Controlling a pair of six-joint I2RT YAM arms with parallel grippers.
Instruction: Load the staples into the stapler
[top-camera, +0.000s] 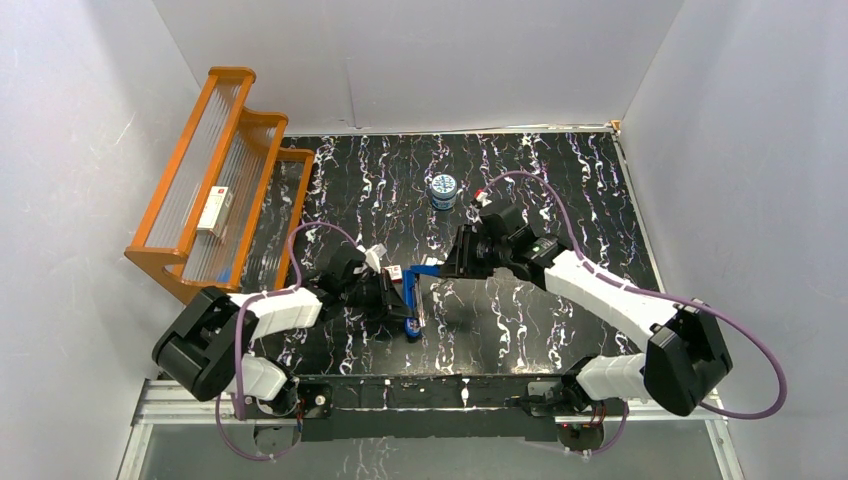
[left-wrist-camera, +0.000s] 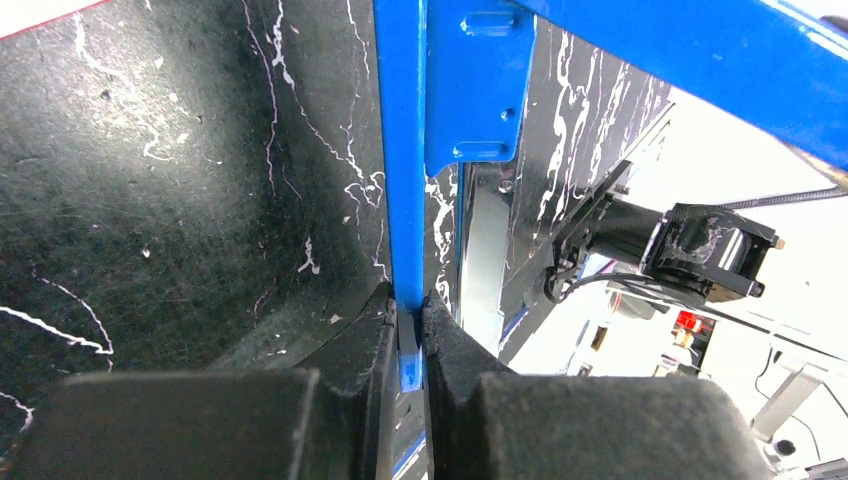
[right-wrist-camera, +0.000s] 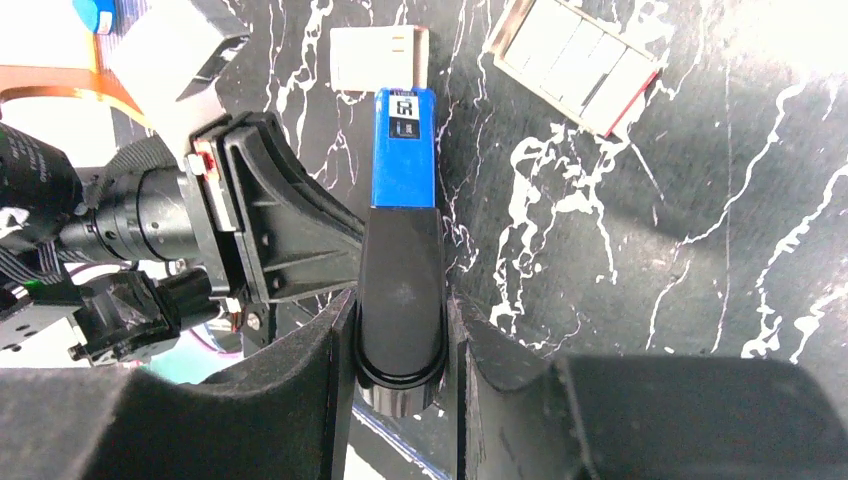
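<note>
Pinching the stapler (top-camera: 428, 270) from two sides, both arms meet near the middle of the tabletop, slightly toward its near edge. The stapler stands hinged open in an L. The left gripper (left-wrist-camera: 408, 345) is pressed tight on a thin blue edge of it. The right gripper (right-wrist-camera: 400, 340) clamps the black top end, with the blue body pointing away from its fingers. The staples (right-wrist-camera: 575, 65) lie on the tabletop near the stapler's tip, tray open with silvery rows showing, apart from both grippers. A pale card (right-wrist-camera: 378, 55) lies just past that tip.
</note>
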